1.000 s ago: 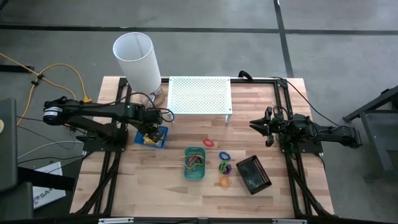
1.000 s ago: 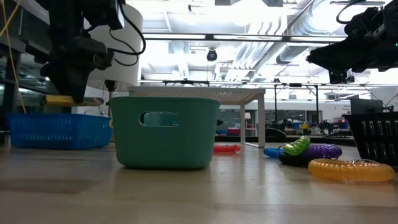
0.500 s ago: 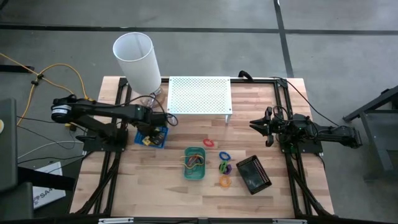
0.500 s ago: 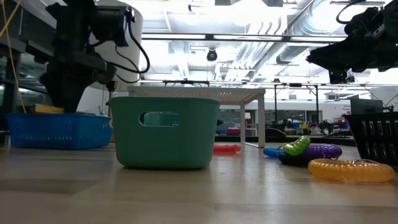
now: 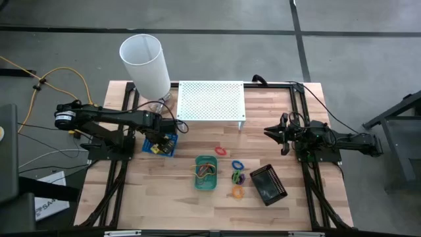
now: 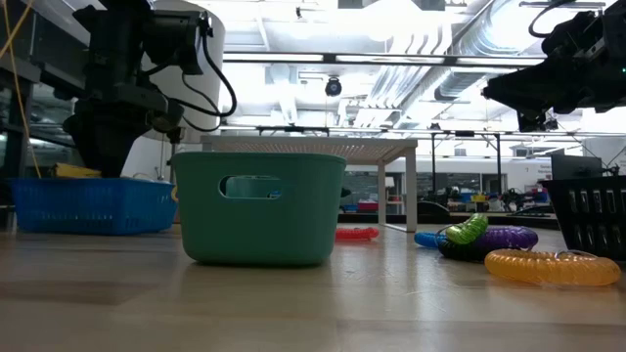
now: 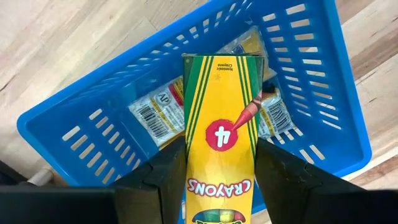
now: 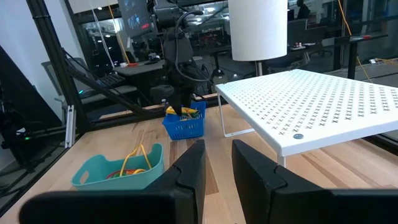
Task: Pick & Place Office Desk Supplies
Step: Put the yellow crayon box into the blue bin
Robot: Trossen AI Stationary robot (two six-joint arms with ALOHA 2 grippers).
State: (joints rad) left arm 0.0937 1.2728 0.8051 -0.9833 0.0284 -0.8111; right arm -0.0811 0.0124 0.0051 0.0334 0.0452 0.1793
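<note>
A yellow-and-green crayon box (image 7: 221, 118) reaches down into the blue basket (image 7: 68, 134) at the table's left (image 5: 166, 144), with my left gripper (image 7: 221, 152) shut on it. From the side, the gripper (image 6: 103, 147) stands just above the basket's rim (image 6: 93, 191). Yellow-and-white packets (image 7: 158, 112) lie on the basket's floor. Coloured rings, red (image 5: 220, 151), blue (image 5: 237, 164) and orange (image 5: 237, 191), lie on the wood mid-table. My right gripper (image 5: 273, 131) waits at the right, level and open, holding nothing (image 8: 217, 168). My left gripper pinches the crayon box by its two long side edges (image 7: 189, 155), near the end with the "CRAYONS" print. The fingers (image 7: 165, 174) come from above, pointing down, and lie along the box. The box's other end (image 7: 221, 62) hangs in the basket above the packets; whether it touches them I cannot tell.
A green tray (image 5: 206, 172) holding coloured bands stands mid-table, and a black tray (image 5: 268, 185) stands at an angle to its right. The white perforated shelf (image 5: 210, 100) and the white lamp (image 5: 145, 62) stand at the far edge. Bare wood lies along the near edge.
My left gripper has sunk with the crayon box from above the blue basket's rim down into the basket. For the last half second it has kept still.
</note>
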